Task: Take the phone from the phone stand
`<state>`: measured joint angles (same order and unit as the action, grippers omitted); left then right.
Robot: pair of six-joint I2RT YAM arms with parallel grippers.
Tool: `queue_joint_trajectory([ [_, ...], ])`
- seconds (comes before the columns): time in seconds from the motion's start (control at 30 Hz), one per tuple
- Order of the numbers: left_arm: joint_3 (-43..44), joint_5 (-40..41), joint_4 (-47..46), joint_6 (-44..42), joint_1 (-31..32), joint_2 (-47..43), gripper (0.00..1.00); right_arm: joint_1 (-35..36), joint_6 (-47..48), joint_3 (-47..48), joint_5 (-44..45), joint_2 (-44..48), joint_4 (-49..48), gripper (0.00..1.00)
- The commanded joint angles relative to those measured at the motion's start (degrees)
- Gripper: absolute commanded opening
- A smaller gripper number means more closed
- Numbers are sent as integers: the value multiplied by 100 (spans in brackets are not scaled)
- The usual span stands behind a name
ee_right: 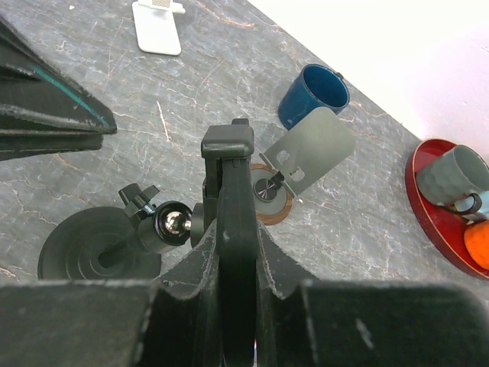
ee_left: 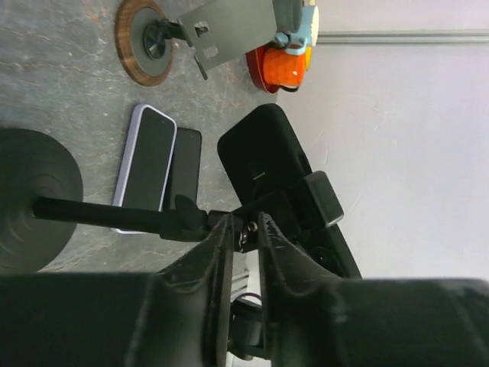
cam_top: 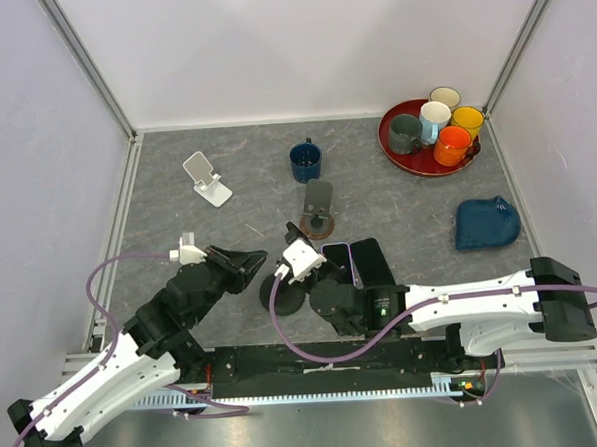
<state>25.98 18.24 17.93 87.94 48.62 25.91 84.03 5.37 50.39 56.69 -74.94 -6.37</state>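
Note:
The phone stand has a round black base [cam_top: 287, 297] [ee_right: 84, 248], a thin pole [ee_left: 92, 214] and a ball joint [ee_right: 170, 222]. Clamped in its holder is a black phone [ee_left: 263, 157], which I see edge-on in the right wrist view [ee_right: 233, 191], with a clamp jaw [ee_right: 227, 141] over its top edge. My right gripper [ee_right: 235, 246] [cam_top: 316, 271] is shut on the phone, one finger on each face. Just left of the stand's joint, my left gripper [cam_top: 258, 258] [ee_left: 244, 223] is slightly open with nothing between its fingers.
Two more phones lie flat by the stand, one lilac-edged [cam_top: 341, 263] and one black [cam_top: 371, 265]. Beyond are a grey stand on a wood-rimmed base [cam_top: 318, 207], a white stand [cam_top: 208, 178], a blue mug [cam_top: 305, 161], a red tray [cam_top: 400, 153] of cups, and a blue cloth [cam_top: 487, 224].

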Motion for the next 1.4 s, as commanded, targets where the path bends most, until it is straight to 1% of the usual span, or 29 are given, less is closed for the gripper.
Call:
queue_joint_trajectory([
  [0.0, 513, 461, 464, -1005, 7, 63, 40, 26, -27, 260, 89, 295, -278, 0],
  [0.03, 696, 479, 500, -1468, 16, 133, 45, 17, -1, 400, 71, 269, -190, 0],
  [0.07, 776, 453, 501, -1751, 7, 177, 49, 17, 8, 480, 97, 226, 11, 0],
  [0.1, 856, 400, 492, -2059, 7, 238, 56, 17, 26, 654, 123, 190, 109, 0],
  [0.13, 996, 260, 518, -2679, 7, 352, 59, 17, 17, 734, 149, 120, 214, 0],
  [0.17, 1041, 181, 501, -2973, 7, 431, 62, 8, -9, 814, 193, 85, 381, 0],
  [0.2, 1067, 84, 509, -3254, 16, 493, 67, 8, -35, 971, 185, 58, 469, 0],
  [0.23, 1076, -108, 492, -3788, 16, 546, 70, 8, -70, 1068, 176, -3, 575, 0],
  [0.3, 1006, -276, 483, -4187, 33, 669, 77, 8, -220, 1262, 159, -82, 996, 0],
  [0.33, 867, -381, 405, -4450, 33, 670, 78, 0, -290, 1471, 141, -170, 1137, 0],
  [0.4, 638, -418, 246, -4636, 103, 460, 81, -1, -448, 1675, 123, -267, 1576, 0],
  [0.47, 225, -391, -87, -4803, 156, 214, 81, -1, -510, 1895, 123, -355, 1840, 0],
  [0.5, 84, -383, -219, -4856, 174, -101, 81, -1, -519, 1930, 123, -372, 1867, 0],
  [0.57, -320, -391, -534, -5093, 200, -375, 80, -9, -519, 1957, 106, -390, 1885, 0],
  [0.63, -636, -531, -729, -5269, 209, -499, 80, -18, -519, 2001, 71, -416, 1911, 0],
  [0.67, -742, -593, -974, -5278, 227, -473, 80, -36, -519, 2010, 53, -425, 1929, 0],
  [0.73, -988, -856, -1299, -5357, 270, -289, 80, -27, -519, 2062, 9, -478, 1920, 0],
  [0.8, -1173, -875, -1729, -5462, 411, -122, 79, -36, -519, 2106, -17, -487, 1938, 0],
  [0.87, -1261, -866, -2056, -5813, 612, 106, 79, -36, -519, 2133, -78, -496, 1982, 0],
  [0.9, -1340, -866, -2379, -6102, 683, 177, 78, -36, -519, 2150, -105, -487, 1999, 0],
  [0.97, -1437, -840, -2732, -6367, 841, 423, 76, -36, -667, 2177, -149, -469, 2034, 0],
  [1.0, -1498, -935, -3064, -6647, 877, 511, 73, -36, -668, 2203, -166, -469, 2052, 0],
  [1.07, -1499, -963, -3313, -6781, 991, 862, 72, -36, -686, 2229, -184, -452, 2078, 0],
  [1.17, -1429, -682, -3621, -6939, 1097, 1423, 72, -36, -730, 2291, -254, -443, 2131, 0],
  [1.2, -1446, -438, -3726, -6983, 1097, 1539, 71, -36, -782, 2326, -298, -425, 2157, 0],
  [1.27, -1507, -190, -4121, -7097, 1097, 1802, 67, -36, -844, 2361, -360, -425, 2254, 0],
  [1.3, -1604, 98, -4288, -7202, 1097, 1847, 59, -36, -914, 2396, -438, -425, 2307, 0],
  [1.33, -1683, 257, -4724, -7308, 1097, 1900, 54, -36, -975, 2431, -474, -417, 2464, 0],
  [1.37, -1762, 398, -4938, -7422, 1097, 1935, 49, -44, -1054, 2466, -518, -408, 2570, 0],
])
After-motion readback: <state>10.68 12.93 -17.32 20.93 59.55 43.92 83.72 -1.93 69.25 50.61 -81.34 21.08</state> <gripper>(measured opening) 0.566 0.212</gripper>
